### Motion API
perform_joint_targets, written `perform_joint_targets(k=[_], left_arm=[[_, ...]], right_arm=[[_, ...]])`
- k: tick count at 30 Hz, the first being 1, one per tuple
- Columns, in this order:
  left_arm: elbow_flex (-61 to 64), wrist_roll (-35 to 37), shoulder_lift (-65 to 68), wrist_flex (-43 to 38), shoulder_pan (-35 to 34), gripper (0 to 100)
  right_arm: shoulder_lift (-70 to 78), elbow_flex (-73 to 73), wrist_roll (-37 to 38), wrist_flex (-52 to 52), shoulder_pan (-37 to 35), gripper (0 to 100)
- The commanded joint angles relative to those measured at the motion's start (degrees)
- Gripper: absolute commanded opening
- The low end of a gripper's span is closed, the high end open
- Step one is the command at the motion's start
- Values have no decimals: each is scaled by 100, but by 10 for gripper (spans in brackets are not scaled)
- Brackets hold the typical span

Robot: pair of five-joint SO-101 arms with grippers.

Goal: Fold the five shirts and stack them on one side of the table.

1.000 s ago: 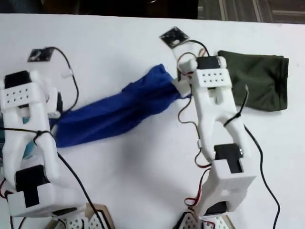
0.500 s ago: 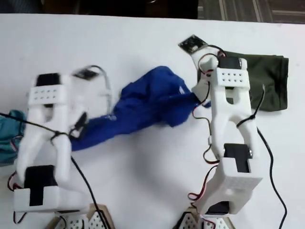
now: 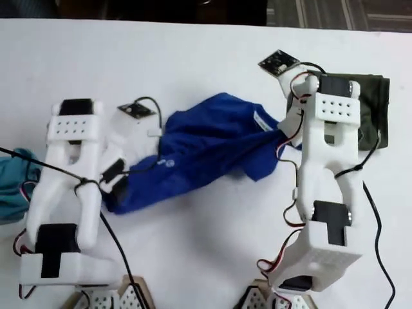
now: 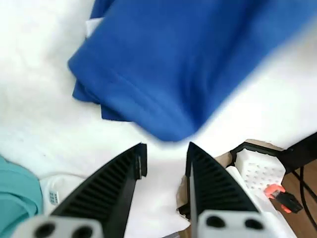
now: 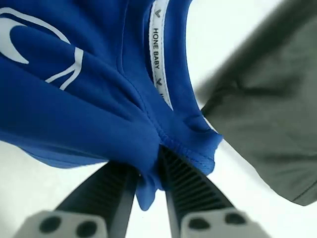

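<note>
A blue shirt [image 3: 199, 151] lies bunched and stretched across the middle of the table. My right gripper [image 3: 281, 132] is shut on its collar end, and in the right wrist view the blue shirt [image 5: 94, 99] is pinched between the fingers of that gripper [image 5: 148, 171], label showing. My left gripper [image 3: 118, 183] hangs at the shirt's other end; in the left wrist view it [image 4: 165, 151] is open and holds nothing, just short of the blue shirt's [image 4: 173, 64] edge. A folded dark green shirt [image 3: 373, 109] lies at the far right, partly behind the right arm.
A teal shirt [image 3: 11, 187] lies crumpled at the table's left edge, also visible beside the left fingers [image 4: 15, 198]. The dark green shirt [image 5: 267, 109] sits close beside the right gripper. Arm bases and cables occupy the near edge. White table [image 3: 161, 58] spreads behind the shirts.
The right arm has pulled the blue shirt's collar end to the right, toward the green shirt. The left arm has swung right from the table's left edge to the shirt's other end.
</note>
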Motion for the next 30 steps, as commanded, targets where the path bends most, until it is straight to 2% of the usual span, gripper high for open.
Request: perform_joint_targets(k=[1, 5, 9, 14, 30], left_arm=[[-356, -18, -88, 141, 492, 154], [-400, 123, -53, 132, 932, 157], [338, -70, -70, -334, 1222, 158], [1209, -70, -53, -1442, 1169, 159], [3055, -123, -44, -3446, 1187, 159]], right_arm=[[-119, -26, 53, -92, 84, 19], [-84, -26, 53, -92, 84, 19], [-110, -53, 53, -66, 92, 19], [-110, -44, 44, -66, 92, 19], [-110, -53, 53, -66, 84, 19]])
